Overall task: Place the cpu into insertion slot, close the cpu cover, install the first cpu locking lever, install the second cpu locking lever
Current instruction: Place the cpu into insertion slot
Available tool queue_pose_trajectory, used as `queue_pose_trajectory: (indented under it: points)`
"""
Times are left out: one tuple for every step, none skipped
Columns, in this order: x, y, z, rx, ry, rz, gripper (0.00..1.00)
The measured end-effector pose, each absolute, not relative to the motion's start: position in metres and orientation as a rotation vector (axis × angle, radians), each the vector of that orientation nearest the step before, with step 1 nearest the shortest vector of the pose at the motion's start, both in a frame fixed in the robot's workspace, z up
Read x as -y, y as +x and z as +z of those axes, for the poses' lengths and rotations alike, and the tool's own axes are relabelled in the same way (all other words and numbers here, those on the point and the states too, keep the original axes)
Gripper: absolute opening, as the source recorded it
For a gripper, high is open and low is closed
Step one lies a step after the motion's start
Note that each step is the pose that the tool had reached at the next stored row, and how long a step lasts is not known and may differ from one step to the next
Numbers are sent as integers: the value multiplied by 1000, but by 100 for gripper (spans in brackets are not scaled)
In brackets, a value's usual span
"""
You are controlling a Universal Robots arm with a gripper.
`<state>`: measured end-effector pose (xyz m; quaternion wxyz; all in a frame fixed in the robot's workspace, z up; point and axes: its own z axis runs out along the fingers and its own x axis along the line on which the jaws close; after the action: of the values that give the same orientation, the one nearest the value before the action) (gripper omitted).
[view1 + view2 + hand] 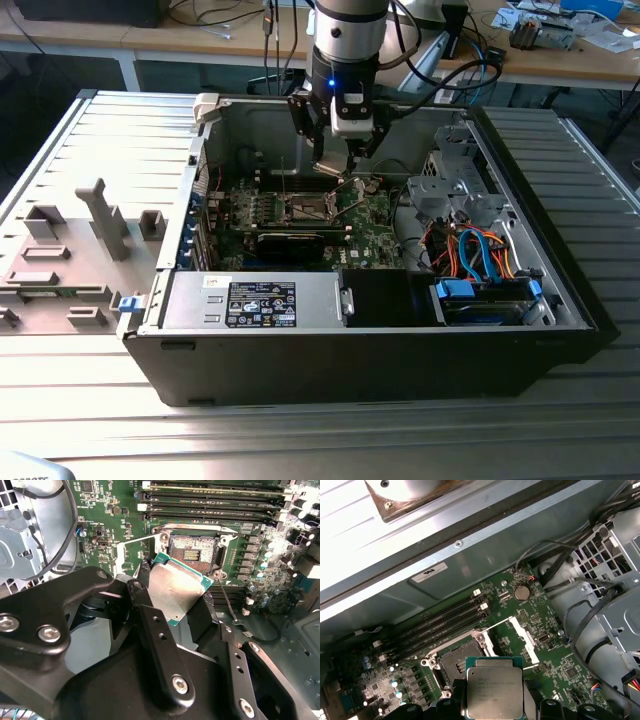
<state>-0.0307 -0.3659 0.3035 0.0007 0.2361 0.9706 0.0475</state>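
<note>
Just beside the bare slot (192, 555) on the board (100, 510), the gripper (172, 602) clenches the cpu (177, 585) by two opposite edges, tilted and not yet seated, while the cover (524, 641) stands swung aside, apparently to leave the recess free for it.

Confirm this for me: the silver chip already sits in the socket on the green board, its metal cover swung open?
No: the cpu is not in the insertion slot, which lies bare; the gripper holds it, as the second wrist view shows. The cpu cover is open.
</note>
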Motion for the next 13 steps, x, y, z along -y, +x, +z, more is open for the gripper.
queue_pose_trajectory:
  points:
    - [366, -31, 303, -3047, 744, 149, 54]
    - [366, -31, 303, -3046, 746, 149, 54]
    - [366, -31, 303, -3046, 749, 149, 54]
    - [366, -31, 303, -3045, 750, 149, 54]
    - [366, -31, 303, -3045, 752, 149, 54]
    - [366, -31, 303, -3044, 755, 149, 54]
    - [366, -31, 303, -3043, 758, 149, 54]
    - [366, -31, 303, -3042, 762, 149, 54]
    - [366, -31, 303, -3041, 766, 149, 54]
    - [366, -31, 303, -3040, 768, 149, 54]
    - [366, -31, 303, -3039, 771, 149, 54]
    - [366, -31, 303, -3039, 774, 149, 54]
    - [366, -31, 303, -3038, 775, 149, 54]
